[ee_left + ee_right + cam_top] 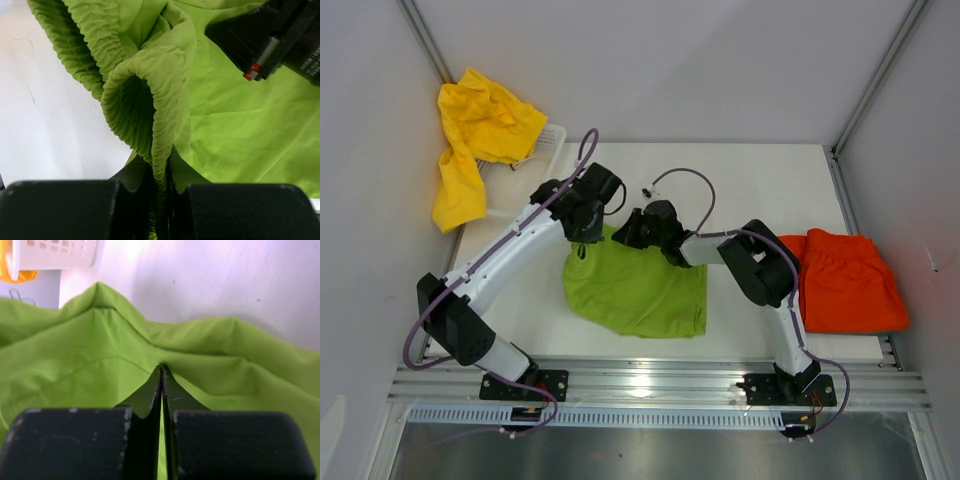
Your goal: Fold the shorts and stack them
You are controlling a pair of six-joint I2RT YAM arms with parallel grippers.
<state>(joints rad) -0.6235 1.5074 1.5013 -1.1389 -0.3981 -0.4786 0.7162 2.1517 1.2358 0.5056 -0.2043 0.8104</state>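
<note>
Lime green shorts (638, 290) lie on the table in front of both arms, their far edge lifted. My left gripper (582, 232) is shut on the gathered elastic waistband (160, 150) at the far left corner, which bunches up between the fingers. A pinch of thin green fabric (200, 365) near the middle of the far edge of the same shorts is clamped in my right gripper (628, 232), which is shut. Orange-red shorts (845, 280) lie flat at the right side of the table. Yellow shorts (475, 140) hang over the basket at the back left.
A white plastic basket (542, 150) stands at the back left corner, with its rim also in the right wrist view (50, 252). White walls and metal posts close in the table on three sides. A metal rail (650, 380) runs along the near edge.
</note>
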